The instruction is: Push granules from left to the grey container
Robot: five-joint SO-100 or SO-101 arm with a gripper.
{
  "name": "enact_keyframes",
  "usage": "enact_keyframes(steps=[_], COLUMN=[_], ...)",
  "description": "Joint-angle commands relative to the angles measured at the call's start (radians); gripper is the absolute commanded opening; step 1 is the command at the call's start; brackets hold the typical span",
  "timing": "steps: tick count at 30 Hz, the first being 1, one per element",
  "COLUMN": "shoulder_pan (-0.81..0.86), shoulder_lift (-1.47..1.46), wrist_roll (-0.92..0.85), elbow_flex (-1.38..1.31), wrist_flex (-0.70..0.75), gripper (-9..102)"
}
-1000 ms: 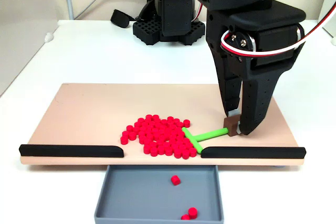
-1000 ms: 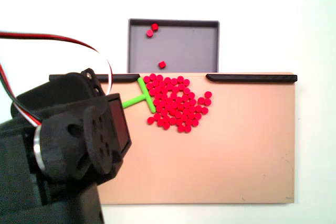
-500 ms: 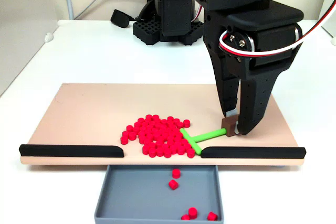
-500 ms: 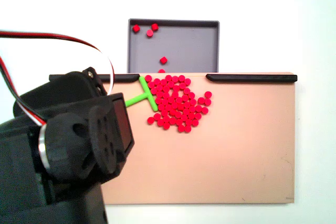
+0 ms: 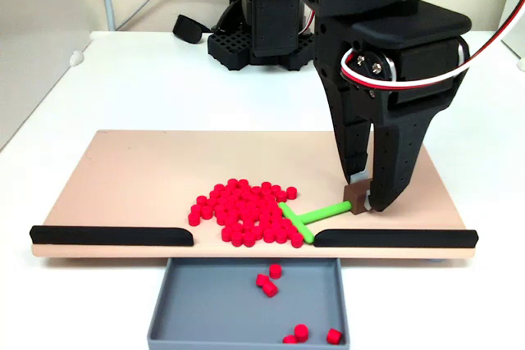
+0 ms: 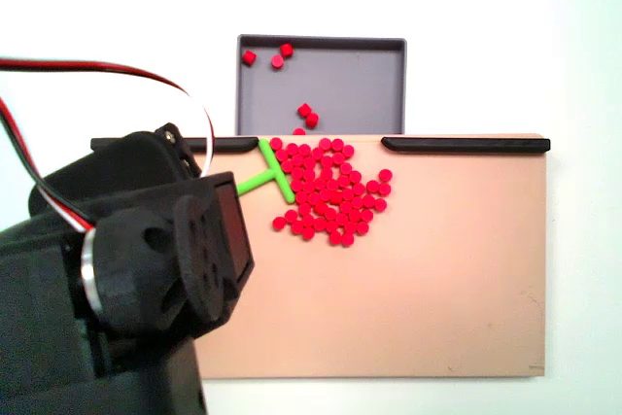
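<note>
Fixed view: gripper (image 5: 367, 200) pinches the brown end of the green pusher (image 5: 308, 218); granules (image 5: 243, 211) lie left of it, at the gap above the grey container (image 5: 246, 317) (a few inside); another fixed view: granules (image 6: 328, 189) right of the crossbar, container (image 6: 374, 85) above.

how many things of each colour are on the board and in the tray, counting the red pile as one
Red granules: 1 pile on the beige board, centred at, plus 6 loose in the grey container
Green pusher stick: 1, its brown end in the gripper
Black edge strips: 2, at and
Total: 10 things, counting the pile as one
</note>
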Motion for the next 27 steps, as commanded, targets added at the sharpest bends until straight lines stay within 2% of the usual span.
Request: enact_keyframes(steps=[1,27], shoulder_pan=[0.009,0.012], shoulder_lift=[-0.005,0.000], wrist_roll=[-0.011,-0.066], elbow_flex=[-0.005,-0.003], wrist_flex=[0.002,0.002], gripper=[0,0])
